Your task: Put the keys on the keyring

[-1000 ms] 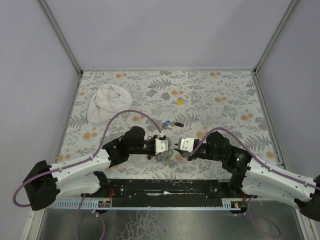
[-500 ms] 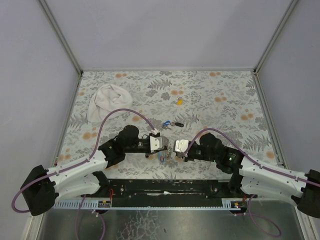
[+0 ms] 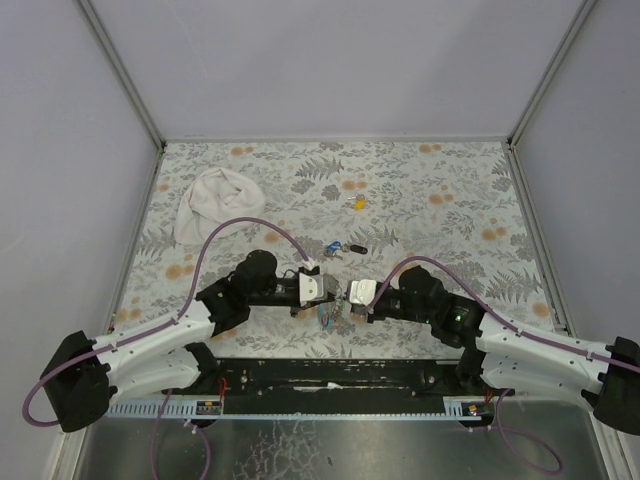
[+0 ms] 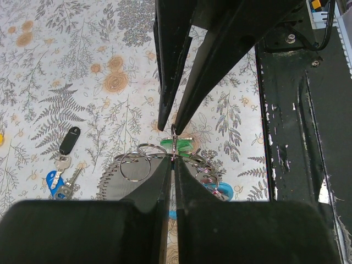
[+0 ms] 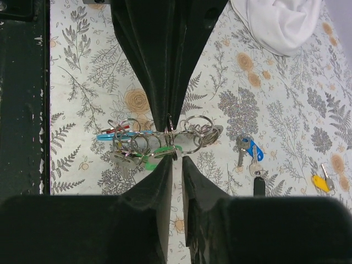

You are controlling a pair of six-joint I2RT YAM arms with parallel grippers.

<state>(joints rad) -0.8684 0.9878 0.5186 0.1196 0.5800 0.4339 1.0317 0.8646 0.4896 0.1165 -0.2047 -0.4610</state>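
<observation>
Our left pincer (image 4: 171,160), pressed together, pinches a ring of the keyring (image 3: 327,312), bunched between both arms at the counter's (image 3: 430,200) near edge; our right pincer (image 5: 176,161), narrowly spread, points at it from the right.

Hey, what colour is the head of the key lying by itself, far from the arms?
Yellow. The lone key shows best in the right wrist view.

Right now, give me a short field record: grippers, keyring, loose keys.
left gripper: shut on a ring of the keyring
right gripper: fingertips flank that ring, grip unclear
green key: among the keyring's rings, attachment unclear
blue key, black key: together on the table, apart from keyring
yellow key: alone, farther out
</observation>
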